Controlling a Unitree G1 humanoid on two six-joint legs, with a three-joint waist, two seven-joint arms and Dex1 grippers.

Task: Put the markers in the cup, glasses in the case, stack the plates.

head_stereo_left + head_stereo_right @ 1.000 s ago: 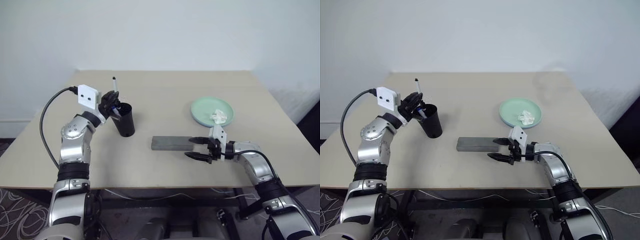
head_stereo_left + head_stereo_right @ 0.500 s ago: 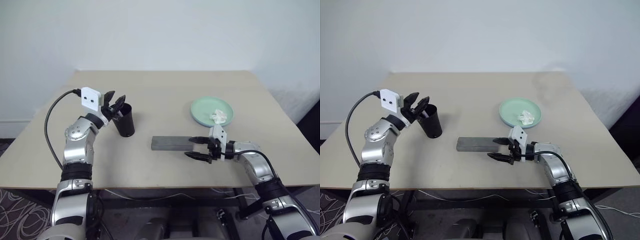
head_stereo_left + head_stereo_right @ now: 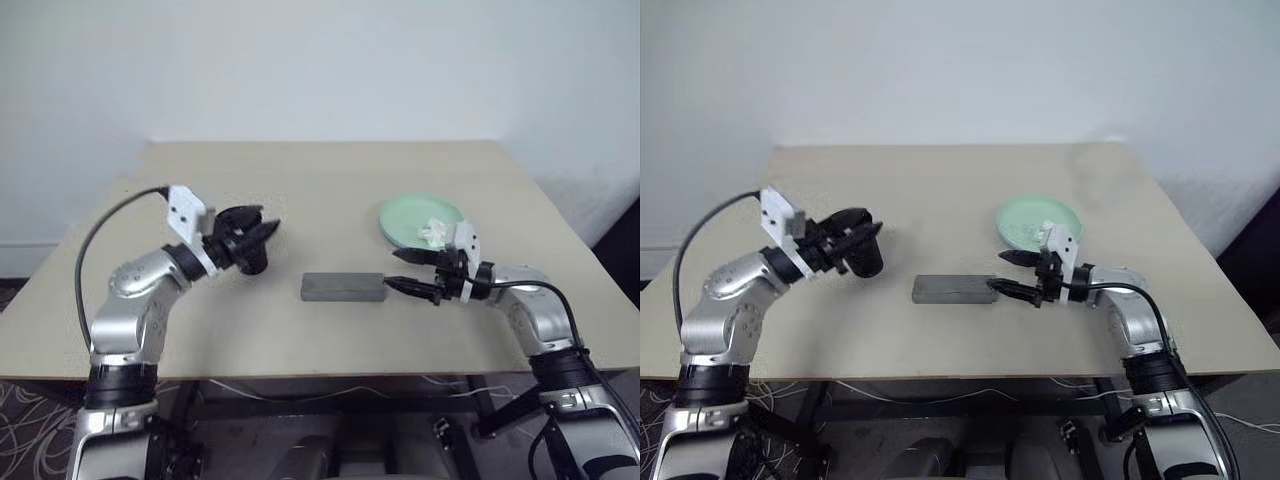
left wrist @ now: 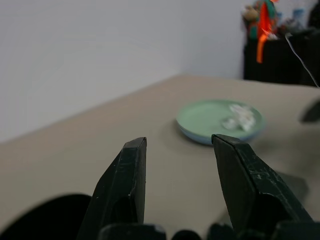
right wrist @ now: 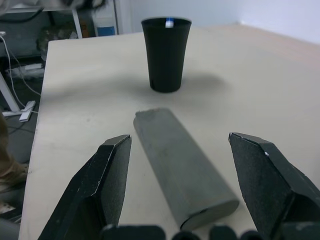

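The black cup [image 5: 166, 52] stands left of centre, and a blue marker cap [image 5: 170, 21] peeps over its rim; the markers are otherwise hidden inside. My left gripper [image 3: 257, 232] hovers open and empty just in front of the cup's top, pointing right. The grey case [image 3: 343, 287] lies shut at mid-table. At its right end my right gripper [image 3: 410, 272] is held open and empty, slightly above the table. The mint green plate [image 3: 405, 215] sits behind it. The glasses are out of view.
A crumpled white paper wad [image 3: 435, 232] lies on the green plate. In the left wrist view a bluish edge [image 4: 200, 137] shows under that plate's near rim. The table's front edge [image 3: 330, 372] runs close below both arms.
My left gripper opened, let the black-capped marker drop into the cup, then drew back and swung right. My right gripper rose a little off the table by the case's end.
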